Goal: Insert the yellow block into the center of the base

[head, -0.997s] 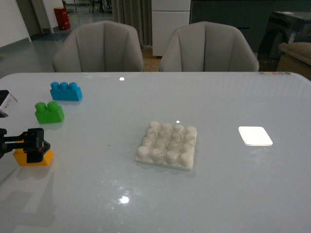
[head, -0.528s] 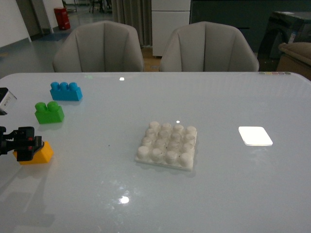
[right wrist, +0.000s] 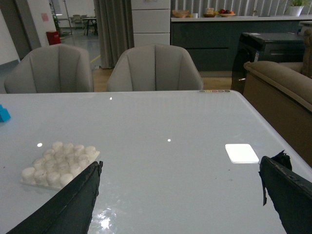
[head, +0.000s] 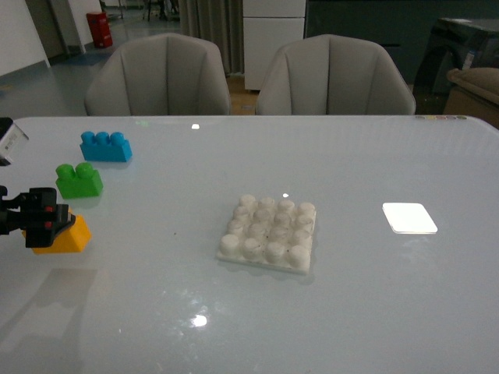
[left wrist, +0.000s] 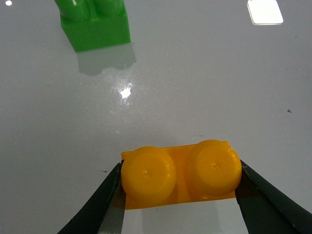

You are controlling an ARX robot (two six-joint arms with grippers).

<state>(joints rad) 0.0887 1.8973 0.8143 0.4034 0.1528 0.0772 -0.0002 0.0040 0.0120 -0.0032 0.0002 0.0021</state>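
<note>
The left gripper [head: 40, 219] has its jaws clenched on the yellow block [left wrist: 180, 178], one jaw on each short end, with both studs facing up between them in the left wrist view. That's at the left edge of the desk [head: 351, 312], a bit nearer than the green block [head: 78, 181], and the blue block [head: 105, 146] sits beyond that. I honestly can't tell whether the yellow one is off the surface or just resting on it.

The base [head: 269, 234] is in the middle of the desk, well apart from the block, with nothing on it. The right gripper [right wrist: 180, 165] has its jaws spread wide with nothing in them, and the base shows off to its left.

Stuff I'd worry about:
- The grip is only on the two ends, so the block could swivel or droop on the way over and arrive tilted.
- The base sits slightly skewed to the desk edge. If the block's long side isn't lined up with the stud rows, it'll perch on top of the studs instead of seating.
- "Center" is a small target, and being one row off puts it on the edge studs.
- Nothing appears to be holding the base down, so a crooked push could just skate it across that glossy surface, maybe toward the white rectangle [head: 409, 218].
</note>
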